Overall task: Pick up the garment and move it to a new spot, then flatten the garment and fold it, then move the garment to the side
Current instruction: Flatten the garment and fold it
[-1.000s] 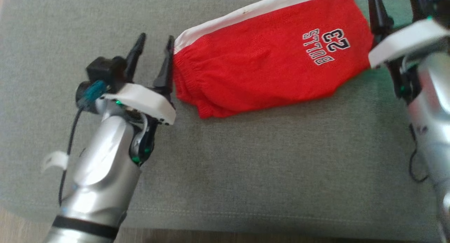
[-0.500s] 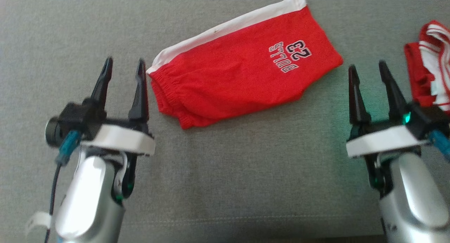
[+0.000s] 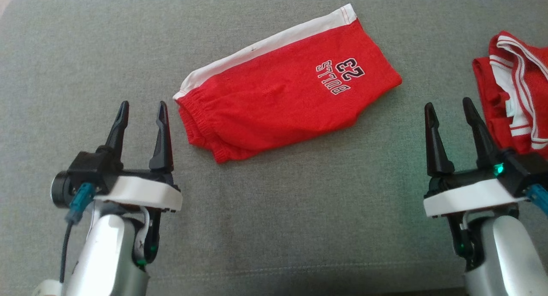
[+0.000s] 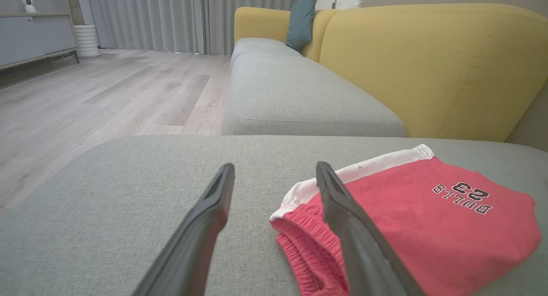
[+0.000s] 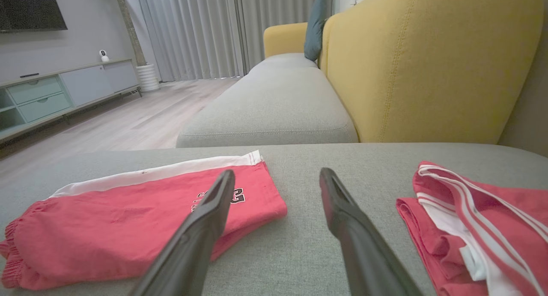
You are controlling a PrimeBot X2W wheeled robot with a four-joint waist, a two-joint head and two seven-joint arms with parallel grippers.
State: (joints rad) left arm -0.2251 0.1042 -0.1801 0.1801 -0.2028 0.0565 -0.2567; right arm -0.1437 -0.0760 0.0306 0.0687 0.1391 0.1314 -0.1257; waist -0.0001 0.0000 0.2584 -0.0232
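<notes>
The garment (image 3: pixel 282 99) is a pair of red shorts with a white side stripe and "BULLS 23" lettering, lying folded and flat on the grey cushion (image 3: pixel 299 210). My left gripper (image 3: pixel 143 104) is open, just left of the elastic waistband end and apart from it. My right gripper (image 3: pixel 447 102) is open as well, right of the garment's printed end, over bare cushion. In the left wrist view the garment (image 4: pixel 419 227) lies past my right finger, with the left gripper (image 4: pixel 275 166) empty. The right wrist view has the garment (image 5: pixel 128 210) at left and the right gripper (image 5: pixel 277 171) empty.
A second red and white striped garment (image 3: pixel 513 94) lies crumpled at the right, close to my right gripper, and appears again in the right wrist view (image 5: pixel 479 227). A yellow sofa backrest (image 4: pixel 428 64) rises behind the cushion. Wooden floor (image 4: pixel 107 94) lies off to the left.
Both grippers have drawn back from the two ends of the garment toward the cushion's near edge, staying open. The head view has shifted too, bringing the striped garment into sight.
</notes>
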